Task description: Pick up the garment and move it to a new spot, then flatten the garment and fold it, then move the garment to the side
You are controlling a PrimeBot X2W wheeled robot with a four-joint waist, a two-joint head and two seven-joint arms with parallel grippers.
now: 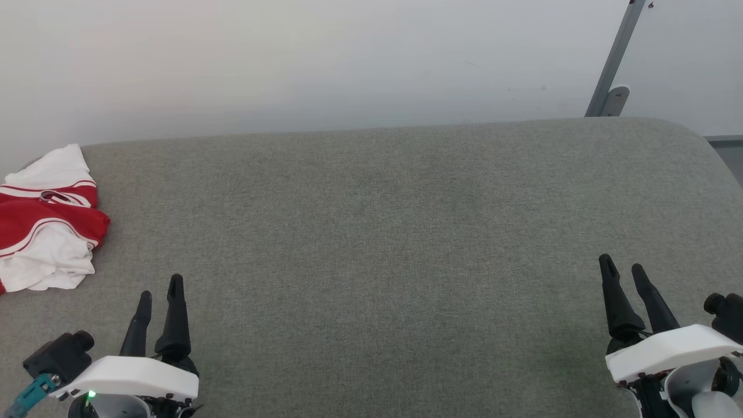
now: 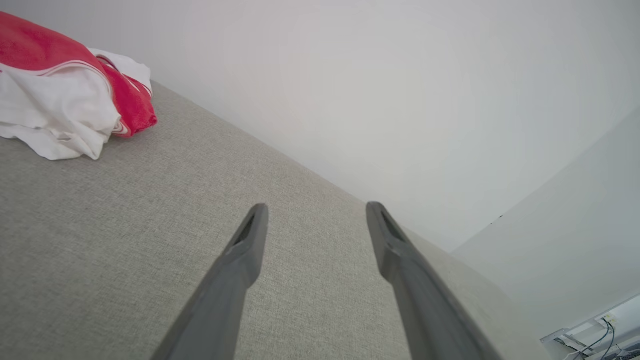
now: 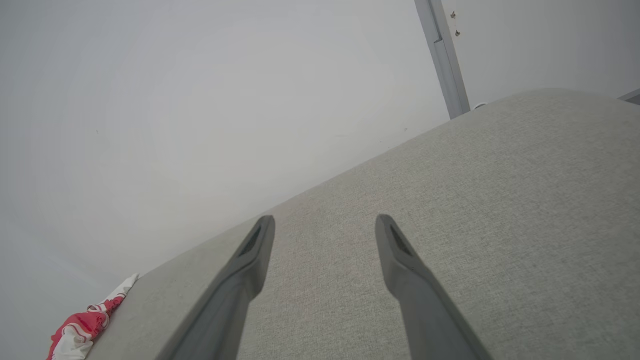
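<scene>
- The garment (image 1: 49, 217) is a crumpled heap of red and white cloth, with thin red-and-white striped trim running across its folds. A white part is bunched toward the robot, and another white flap points toward the wall.
- It lies at the far left of the grey fabric surface (image 1: 371, 232), close to the back edge, and the head view's left border cuts part of it off. In the left wrist view, its loose white hem rests flat on the fabric.
- The left gripper (image 1: 161, 288) hovers nearest it, toward the robot and a little to the right, apart from the cloth. Its two dark fingers are spread wide with nothing between them.
- The right gripper (image 1: 621, 264) is well apart, at the lower right, with its fingers parted just as wide and gripping nothing.
- From the heap, the surface runs plain grey across to a rounded far right corner — a broad stretch between the two grippers.
- The back edge meets a pale wall (image 1: 290, 58) directly (no gap can be made out there).
- Past the rounded corner, a slanted grey metal post (image 1: 615, 58) rises against the wall, and the surface drops away at its right side.
</scene>
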